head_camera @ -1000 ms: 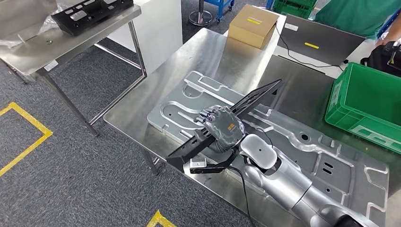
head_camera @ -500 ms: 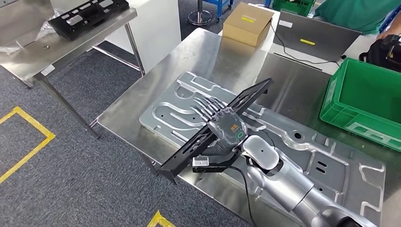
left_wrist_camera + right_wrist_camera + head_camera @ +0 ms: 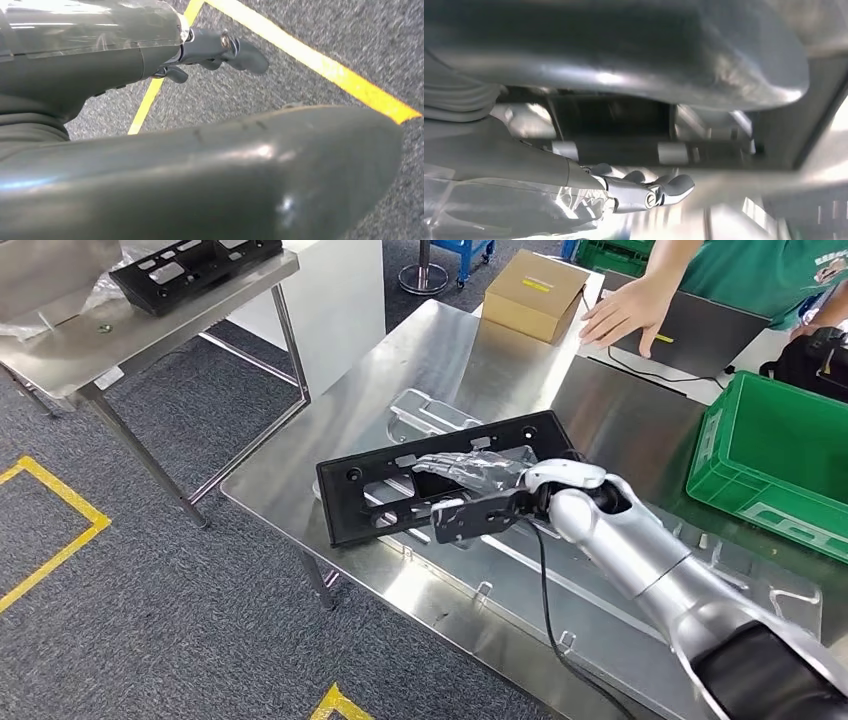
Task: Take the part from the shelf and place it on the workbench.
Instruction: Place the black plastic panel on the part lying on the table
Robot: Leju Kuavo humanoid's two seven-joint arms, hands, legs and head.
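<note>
**Black part lying flat on the desk under the right robot hand**

Steel is covering most of the scene: the desk (image 3: 470,360) is carrying a large stamped metal panel (image 3: 690,585), and the black part (image 3: 350,502) is lying flat across the near-left end of that panel. Its long axis is running from the desk's near-left corner toward the far right, at a wide angle to the reaching forearm. The part is sitting directly beneath and ahead of the right robot hand (image 3: 470,472), whose fingers are stretching out over the frame's top face; whether they are clasping an edge or merely resting on it cannot be told from the head view, and the right wrist view is too blurred to settle it. Judging by how the part is lying, the placing looks nearly finished, and the coming move is turning on lifting the fingers straight off without dragging the frame along its length.

The left robot hand (image 3: 220,50) is hanging over grey carpet and a yellow floor line, fingers loosely curled around nothing, well apart from the desk.

A green crate (image 3: 775,465) is standing at the right with nothing visible inside it. A closed cardboard box (image 3: 535,295) is sitting at the far edge. A person's hand (image 3: 625,312) is reaching out over a laptop (image 3: 700,335) beyond. On a second steel table (image 3: 110,345), another black frame (image 3: 190,270) is lying.
</note>
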